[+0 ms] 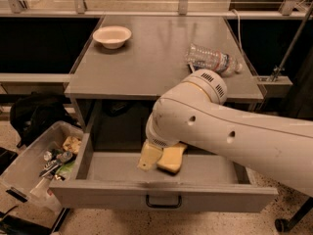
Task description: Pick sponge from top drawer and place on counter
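The top drawer [161, 194] of the grey cabinet stands pulled out, with its dark pull handle at the front. My gripper [157, 163] reaches down into it from the big white arm that crosses the right of the view. It is open beside the sponge [172, 159], a pale yellow foam block, which lies on the drawer floor near the middle. One pale finger [148, 156] shows at the sponge's left; the other is hidden. The counter [146, 58] is the flat grey top above the drawer.
On the counter stand a white bowl [112, 35] at the back left and a lying plastic water bottle [212, 60] at the right. A clear plastic bin [34, 168] of clutter sits on the floor left of the drawer, with a black bag [36, 116] behind it.
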Motion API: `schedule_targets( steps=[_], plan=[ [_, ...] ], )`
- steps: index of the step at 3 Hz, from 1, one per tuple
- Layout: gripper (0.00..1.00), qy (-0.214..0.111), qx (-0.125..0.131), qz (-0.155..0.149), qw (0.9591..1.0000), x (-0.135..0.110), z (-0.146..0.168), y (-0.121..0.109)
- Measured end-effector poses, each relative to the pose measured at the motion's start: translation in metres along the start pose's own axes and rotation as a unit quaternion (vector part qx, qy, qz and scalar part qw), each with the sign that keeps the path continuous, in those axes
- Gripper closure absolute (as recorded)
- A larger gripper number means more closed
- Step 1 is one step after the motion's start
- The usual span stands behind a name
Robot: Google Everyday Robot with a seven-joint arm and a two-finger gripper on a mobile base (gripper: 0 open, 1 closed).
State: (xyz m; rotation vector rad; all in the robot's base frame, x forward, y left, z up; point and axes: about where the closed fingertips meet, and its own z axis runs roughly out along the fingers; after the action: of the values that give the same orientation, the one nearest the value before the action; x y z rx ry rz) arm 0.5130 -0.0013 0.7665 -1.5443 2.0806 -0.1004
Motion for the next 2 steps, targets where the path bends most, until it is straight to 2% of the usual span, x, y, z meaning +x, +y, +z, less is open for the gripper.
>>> schedule_targets(
  steps=[1,2],
  plan=[
    [0.00,0.000,0.000,0.000,1.0000,0.000,0.000,0.000],
    [0.00,-0.010,0.013,0.033,0.9993,0.026,0.010,-0.007]
  ],
)
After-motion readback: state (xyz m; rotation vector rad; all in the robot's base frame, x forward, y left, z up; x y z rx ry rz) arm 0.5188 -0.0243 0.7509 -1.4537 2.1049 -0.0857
